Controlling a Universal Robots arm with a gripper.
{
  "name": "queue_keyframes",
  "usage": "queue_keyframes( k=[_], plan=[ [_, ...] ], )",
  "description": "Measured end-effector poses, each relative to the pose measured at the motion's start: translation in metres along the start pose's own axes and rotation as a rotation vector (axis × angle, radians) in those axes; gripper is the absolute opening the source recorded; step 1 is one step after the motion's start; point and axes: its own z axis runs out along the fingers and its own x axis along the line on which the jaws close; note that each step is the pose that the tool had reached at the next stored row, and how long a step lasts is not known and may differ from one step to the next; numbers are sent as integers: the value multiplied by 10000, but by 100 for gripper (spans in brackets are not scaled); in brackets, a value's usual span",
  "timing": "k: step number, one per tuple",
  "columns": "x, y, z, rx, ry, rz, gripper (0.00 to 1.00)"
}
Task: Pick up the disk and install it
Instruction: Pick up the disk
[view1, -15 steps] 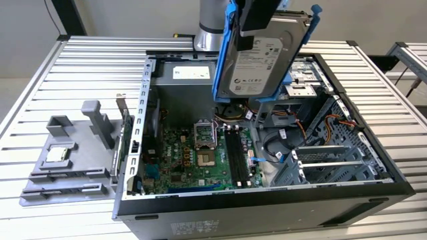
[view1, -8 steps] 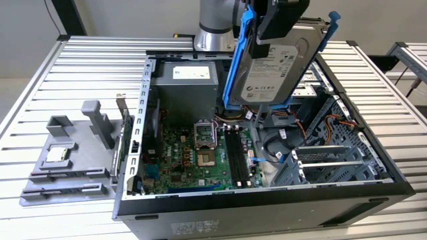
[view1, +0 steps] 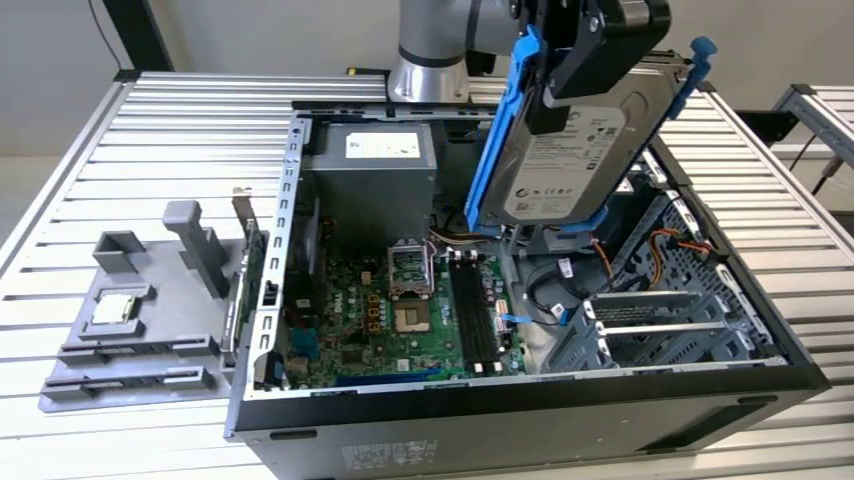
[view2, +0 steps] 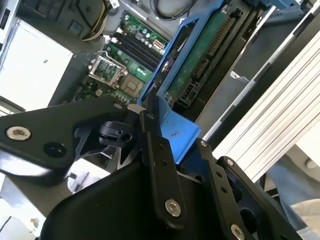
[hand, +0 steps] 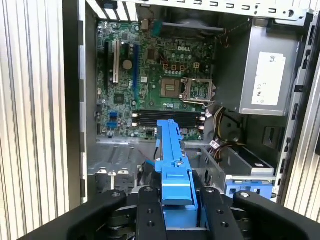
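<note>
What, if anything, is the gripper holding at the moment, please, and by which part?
The gripper holds the disk by the end of its blue rail bracket, above the open computer case.

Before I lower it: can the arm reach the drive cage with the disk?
Probably yes. The pincer holds the disk in the air over the open case, with nothing solid between it and the drive cage. Loose cables beside the cage might snag.

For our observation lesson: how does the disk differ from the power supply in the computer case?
The disk hangs tilted above the case, clamped in the gripper; the power supply sits fixed inside it. The disk is a flat slab in a blue bracket; the power supply is a deeper box with no blue frame. Both are grey with a white label.
</note>
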Motion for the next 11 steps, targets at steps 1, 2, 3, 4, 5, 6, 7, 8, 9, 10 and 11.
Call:
queue_keyframes(
  k=[1, 2, 3, 4, 5, 6, 7, 8, 9, 10, 11],
  plan=[
    [29, -11, -1, 0, 1, 0, 0],
    [57, -18, -2, -1, 2, 0, 0],
    [85, -23, -4, -1, 2, -1, 0],
    [110, -26, -5, 1, 2, -1, 0],
    [134, -30, -5, 3, 0, -1, 0],
    [152, -33, -7, 8, 2, -2, 0],
    [167, -38, -7, 14, 2, -5, 0],
    [179, -43, -8, 20, 2, -9, 0],
    [190, -49, -7, 31, 1, -15, 0],
    [198, -52, -7, 46, 1, -22, 0],
    [207, -56, -8, 66, 3, -29, 0]
  ],
)
